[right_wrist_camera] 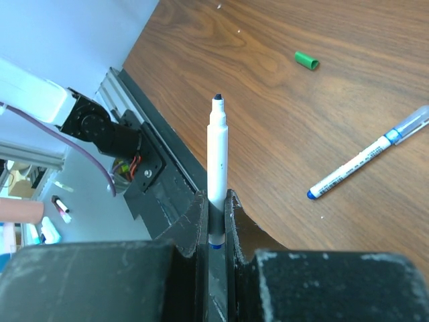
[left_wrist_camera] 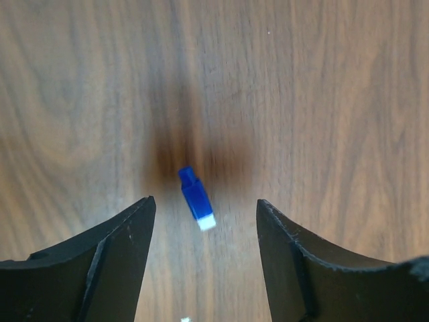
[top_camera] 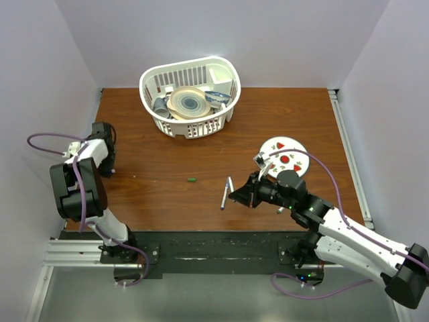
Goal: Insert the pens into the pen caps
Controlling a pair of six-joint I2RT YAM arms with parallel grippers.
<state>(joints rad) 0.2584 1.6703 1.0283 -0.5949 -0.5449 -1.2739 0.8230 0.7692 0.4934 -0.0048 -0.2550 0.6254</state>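
Note:
My left gripper is open and hovers low over a blue cap lying on the wood table between its fingers, touching neither. In the top view this gripper is at the far left and hides the cap. My right gripper is shut on a white pen, dark tip pointing away from the jaws, held above the table. A second pen with a blue end lies on the table beside it, just left of the right gripper in the top view. A green cap lies mid-table. The third pen shows partly from under the right arm in the top view; the purple cap is not in view.
A white basket of dishes stands at the back centre. A white plate with strawberry prints lies behind the right arm. The table's near edge carries a black rail with both arm bases.

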